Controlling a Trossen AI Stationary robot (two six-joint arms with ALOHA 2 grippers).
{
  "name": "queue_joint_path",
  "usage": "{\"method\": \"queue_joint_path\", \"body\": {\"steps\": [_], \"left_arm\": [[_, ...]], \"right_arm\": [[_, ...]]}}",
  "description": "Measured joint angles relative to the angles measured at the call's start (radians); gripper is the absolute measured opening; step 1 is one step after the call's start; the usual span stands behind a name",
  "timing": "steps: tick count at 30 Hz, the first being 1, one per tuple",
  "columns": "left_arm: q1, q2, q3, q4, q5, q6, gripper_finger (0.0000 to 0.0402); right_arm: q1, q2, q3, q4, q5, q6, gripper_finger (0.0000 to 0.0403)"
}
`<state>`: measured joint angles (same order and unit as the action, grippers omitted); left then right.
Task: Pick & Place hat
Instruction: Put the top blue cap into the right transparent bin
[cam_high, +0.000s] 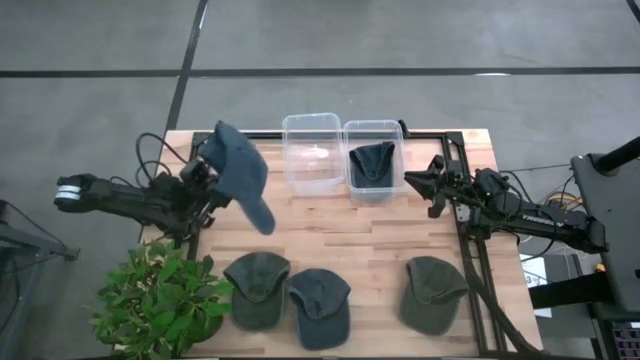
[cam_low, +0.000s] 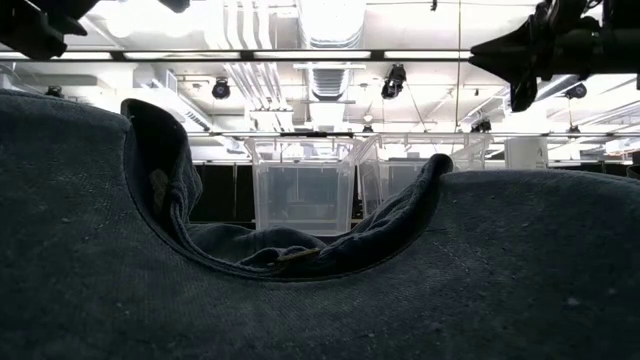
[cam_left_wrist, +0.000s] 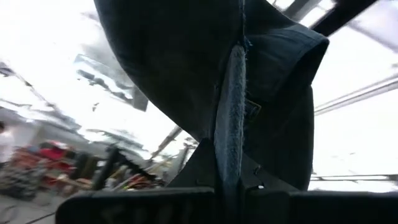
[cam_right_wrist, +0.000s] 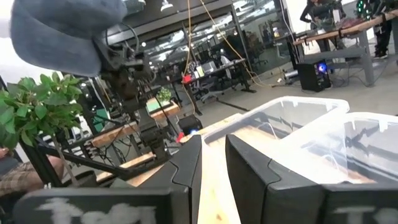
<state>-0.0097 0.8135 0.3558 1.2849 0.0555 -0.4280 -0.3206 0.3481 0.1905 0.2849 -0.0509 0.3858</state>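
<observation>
The blue hat (cam_high: 243, 172) hangs above the table's (cam_high: 380, 235) left rear, just left of the empty clear bin (cam_high: 312, 152); the left gripper (cam_high: 207, 172) is clamped tight on its fabric; the right gripper (cam_high: 420, 182), fingers slightly parted and empty, hovers beside the second bin (cam_high: 374, 160), which holds a dark hat (cam_high: 372, 163); three more hats (cam_high: 318, 305) lie along the front, near a plant (cam_high: 160, 298).

No readable text, labels or signs.
</observation>
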Motion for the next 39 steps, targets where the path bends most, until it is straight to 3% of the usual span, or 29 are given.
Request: {"method": "queue_joint_path", "body": {"steps": [8,12,19,24,27,33,39], "left_arm": [[0.000,0.001,0.018,0.006,0.032,-0.019,0.0003],[0.000,0.005,0.036,-0.061,-0.100,-0.018,0.0003],[0.001,0.061,0.198,-0.552,-0.464,-0.061,0.0003],[0.002,0.154,0.404,-0.876,-0.551,-0.029,0.0003],[0.002,0.228,0.519,-0.990,-0.603,0.024,0.0003],[0.017,0.372,0.640,-1.023,-0.649,0.109,0.0003],[0.048,0.467,0.654,-0.943,-0.652,0.120,0.0003]], "right_arm": [[0.000,0.000,0.000,-0.005,0.000,0.000,0.0066],[0.000,0.000,0.000,-0.005,0.000,0.000,0.0066],[0.000,0.000,0.000,0.008,0.000,0.016,0.0066],[0.000,0.000,0.000,0.071,0.000,0.025,0.0066],[0.000,0.005,0.021,0.077,0.005,0.016,0.0066],[0.000,0.063,0.120,0.060,0.002,-0.076,0.0066],[0.000,0.167,0.248,-0.063,0.000,-0.129,0.0096]]}}
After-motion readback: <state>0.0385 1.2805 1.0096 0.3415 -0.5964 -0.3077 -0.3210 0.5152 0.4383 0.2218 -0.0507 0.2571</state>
